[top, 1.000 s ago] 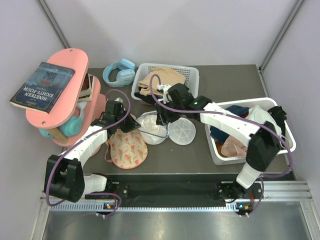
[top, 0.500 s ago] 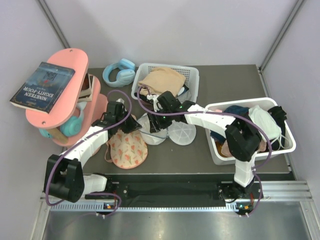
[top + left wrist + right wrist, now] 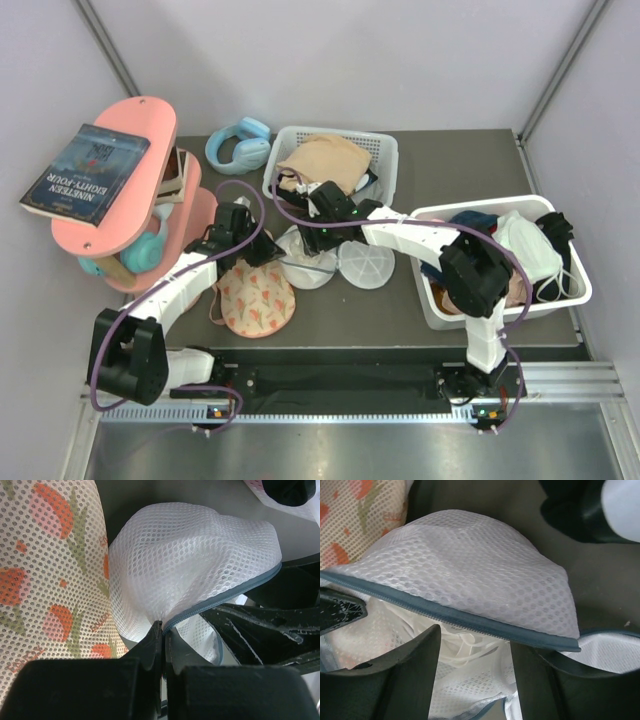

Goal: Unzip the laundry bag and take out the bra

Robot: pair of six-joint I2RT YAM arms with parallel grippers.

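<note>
white arm shells [image 3: 175,284], black joints [image 3: 126,356], looping purple cables [image 3: 233,182], black tool fingers [image 3: 144,653]

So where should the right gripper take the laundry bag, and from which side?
Probably the grey zip rim of the laundry bag, on its lifted dome half. It runs as a firm edge across the open right gripper, the mouth gaping below. Come from the mouth side, one finger under the rim, one over the mesh. The left gripper pinches the rim elsewhere.
</note>
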